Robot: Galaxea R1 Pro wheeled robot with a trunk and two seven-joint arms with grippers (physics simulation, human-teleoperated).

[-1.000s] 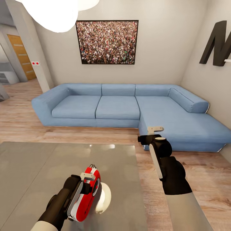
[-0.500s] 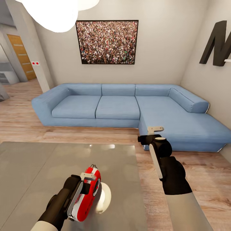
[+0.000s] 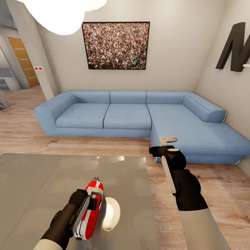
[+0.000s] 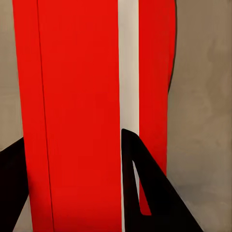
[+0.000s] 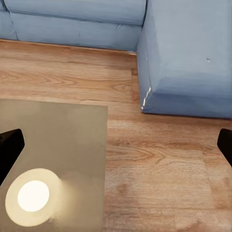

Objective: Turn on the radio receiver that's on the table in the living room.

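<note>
The left gripper (image 3: 91, 205) is clamped on the radio receiver (image 3: 90, 213), which still rests on the near part of the table (image 3: 34, 180); in the left wrist view the dark fingers (image 4: 150, 193) bracket the red body (image 4: 77, 116) on both sides. The radio is presented edge-on to the head camera, with the red face and one white stripe visible and the thin wire handle (image 3: 96, 179) at its far end. The dial cannot be seen from here, so whether the set is switched on cannot be determined. To complete the step well, the grip should be kept firm and level so the radio does not slip, and the control face should be turned toward the free arm so that it can press or rotate the control without knocking the body loose. The right gripper (image 3: 166, 142) hangs above the floor (image 3: 215, 187), just beyond the table's right edge, with its jaws spread wide and nothing between them. A round bright reflection (image 3: 110, 214) lies on the glossy top just right of the radio. No containers are present. Farther off stand the blue sofa (image 3: 125, 114), then the wall with the framed crowd picture (image 3: 116, 45).
</note>
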